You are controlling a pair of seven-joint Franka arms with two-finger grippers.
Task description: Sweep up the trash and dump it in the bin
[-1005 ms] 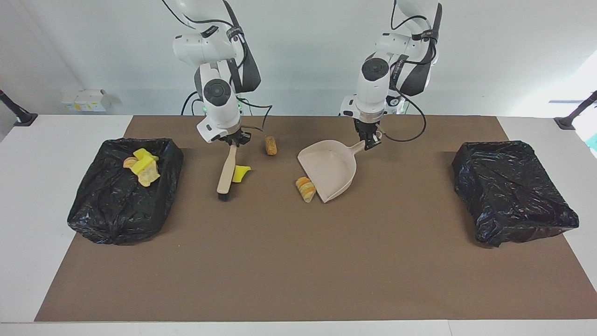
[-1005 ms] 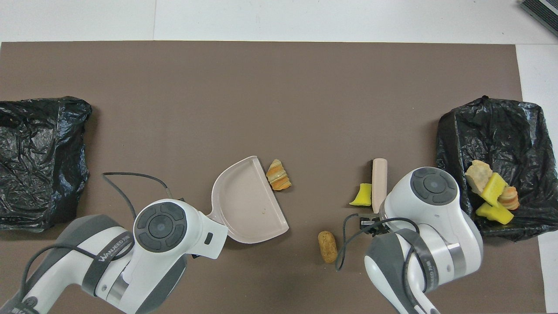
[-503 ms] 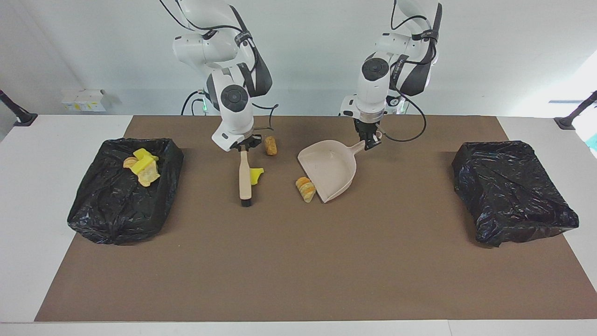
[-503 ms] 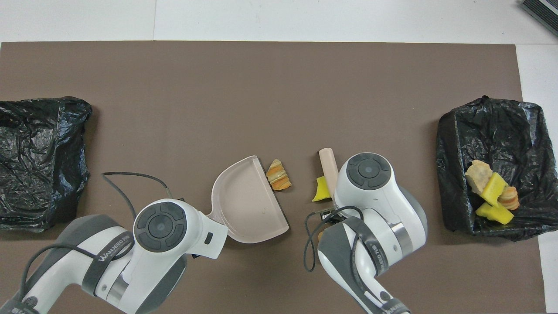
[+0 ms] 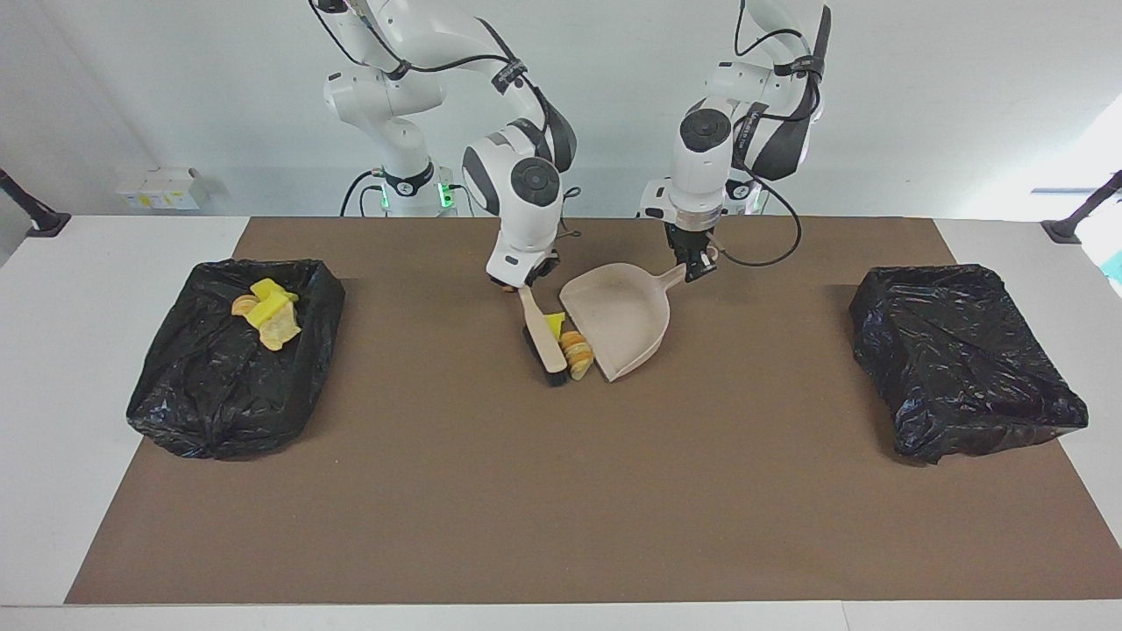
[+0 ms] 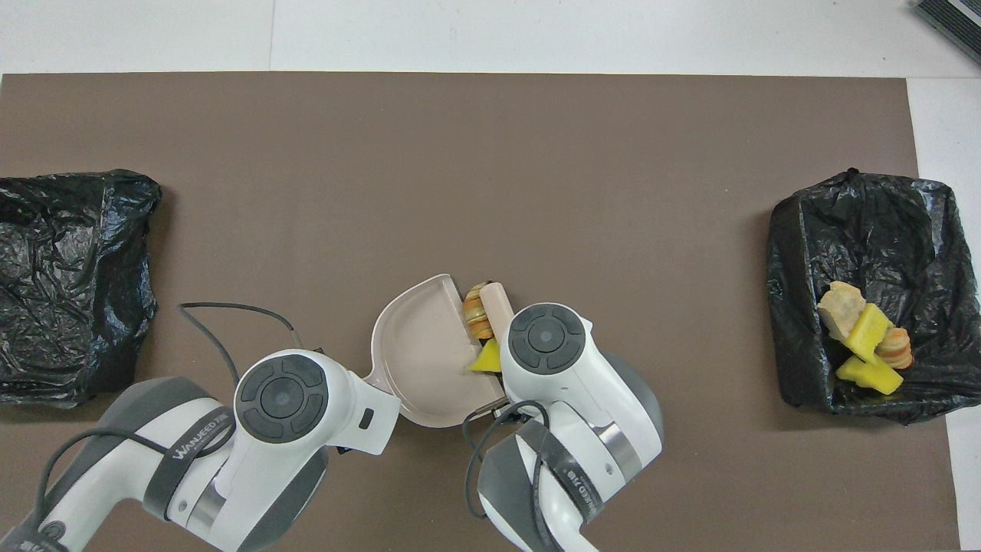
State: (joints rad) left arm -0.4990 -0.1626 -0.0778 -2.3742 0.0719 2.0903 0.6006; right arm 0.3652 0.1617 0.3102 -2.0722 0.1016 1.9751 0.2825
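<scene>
Beige brush (image 5: 544, 336): pinched by right gripper (image 5: 522, 287), pressed against pastry (image 5: 578, 354) and yellow wedge (image 5: 553, 322) at dustpan (image 5: 620, 317) mouth.
Dustpan: flat on mat, handle clamped in left gripper (image 5: 696, 266).
Bin (image 5: 230, 355), right arm's end: held more trash (image 5: 266, 312).

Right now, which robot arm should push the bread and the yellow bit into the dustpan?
The right one, probably. Its gripper holds the brush against the pastry and yellow wedge at the dustpan mouth; the left gripper holds the handle.
</scene>
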